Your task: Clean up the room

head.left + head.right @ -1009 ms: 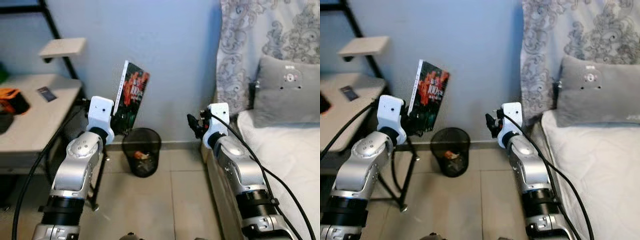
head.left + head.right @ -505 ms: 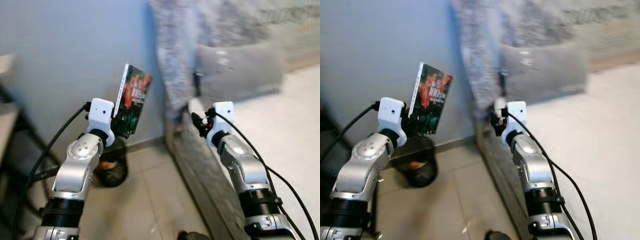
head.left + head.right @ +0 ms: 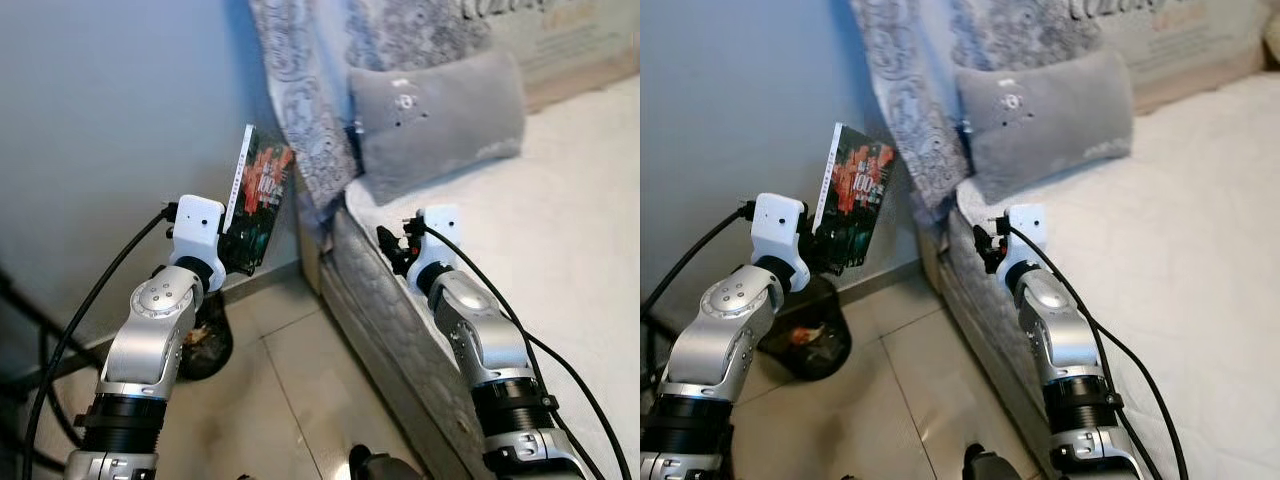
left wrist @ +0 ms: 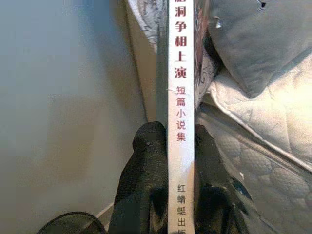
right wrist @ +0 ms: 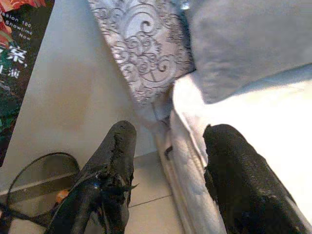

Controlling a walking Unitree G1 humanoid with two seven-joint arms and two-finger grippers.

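Note:
My left gripper [image 3: 236, 252] is shut on a dark paperback book [image 3: 258, 195] with red cover art and a white spine [image 4: 180, 97], held upright in front of the blue wall. The left wrist view has both black fingers [image 4: 146, 170] clamped on the spine's lower part. My right gripper [image 3: 388, 248] hangs open over the bed's edge, nothing between its fingers [image 5: 114, 161]. The book's cover [image 5: 19, 63] appears at the side of the right wrist view.
A white quilted bed [image 3: 560, 220] takes up the right side, with a grey pillow [image 3: 440, 110] and a patterned grey hanging cloth [image 3: 310, 90] at its head. A black mesh bin [image 3: 205, 340] with litter stands on the tiled floor [image 3: 290, 400] below the book.
The camera has swung right: the table and shelf have gone out of view, and the bed now takes up the right half. Both arms keep their pose, the book still held.

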